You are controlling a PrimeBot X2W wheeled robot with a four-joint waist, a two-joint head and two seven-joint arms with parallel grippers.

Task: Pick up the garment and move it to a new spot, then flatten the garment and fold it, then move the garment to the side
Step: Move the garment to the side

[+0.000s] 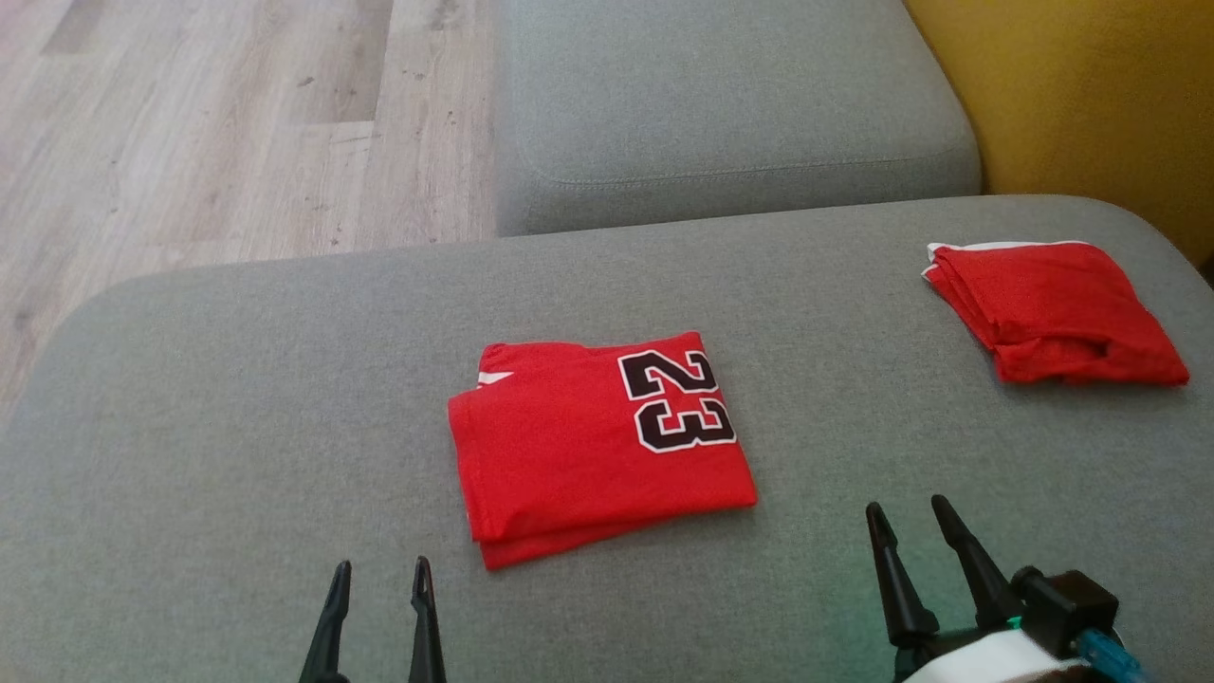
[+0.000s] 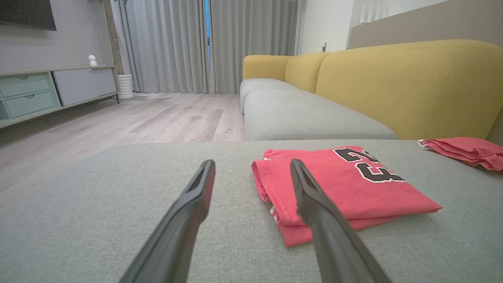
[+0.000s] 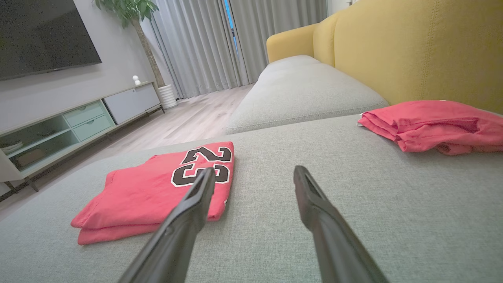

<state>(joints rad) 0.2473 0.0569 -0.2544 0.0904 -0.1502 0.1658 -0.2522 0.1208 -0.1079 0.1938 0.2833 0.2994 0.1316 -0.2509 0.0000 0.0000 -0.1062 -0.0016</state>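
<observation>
A red garment [image 1: 588, 441] with a black "23" lies folded into a neat rectangle on the grey cushion [image 1: 237, 398]; the wrist views show it too [image 2: 346, 188] [image 3: 157, 188]. My left gripper [image 1: 381, 573] is open near the cushion's front edge, just left of and before the garment's near corner, holding nothing. My right gripper [image 1: 909, 509] is open to the right of the garment, apart from it and empty. In the left wrist view my left gripper [image 2: 253, 165] points past the garment's left edge. In the right wrist view my right gripper [image 3: 254, 171] points at bare cushion.
A second red folded cloth [image 1: 1053, 308] lies at the cushion's far right, near the yellow sofa back [image 1: 1091, 95]. Another grey seat cushion [image 1: 721, 104] lies beyond. Wood floor [image 1: 190, 123] is to the left, with a TV cabinet [image 3: 78, 122] and curtains [image 2: 177, 43] further off.
</observation>
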